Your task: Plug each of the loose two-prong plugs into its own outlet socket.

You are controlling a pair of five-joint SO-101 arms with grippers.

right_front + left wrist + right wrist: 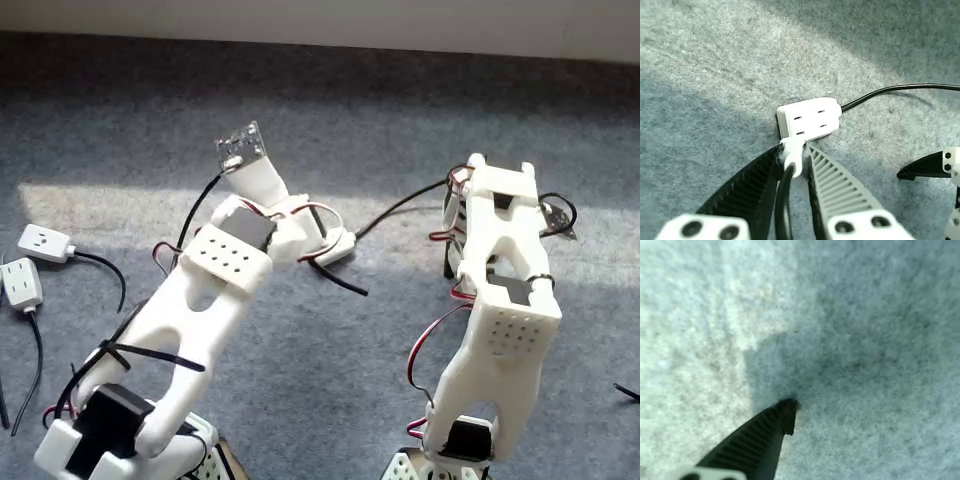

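Observation:
A white outlet block (810, 117) with two pairs of slots on top lies on the grey carpet, its black cord (900, 90) running off to one side. My left gripper (794, 156) is shut on a white two-prong plug (793, 159), whose tip is at the block's long side, near the corner away from its cord; I cannot see its prongs. The plug's black cord runs back between the fingers. From the high view the block (341, 246) sits mid-carpet under the left arm's tip. My right gripper (787, 415) points down close to bare carpet, a short way right of the block.
Two more white outlet blocks (42, 243) (22, 283) with black cords lie at the far left. Another black cord end (625, 392) shows at the right edge. A pale wall strip runs along the back. Sunlight crosses the carpet.

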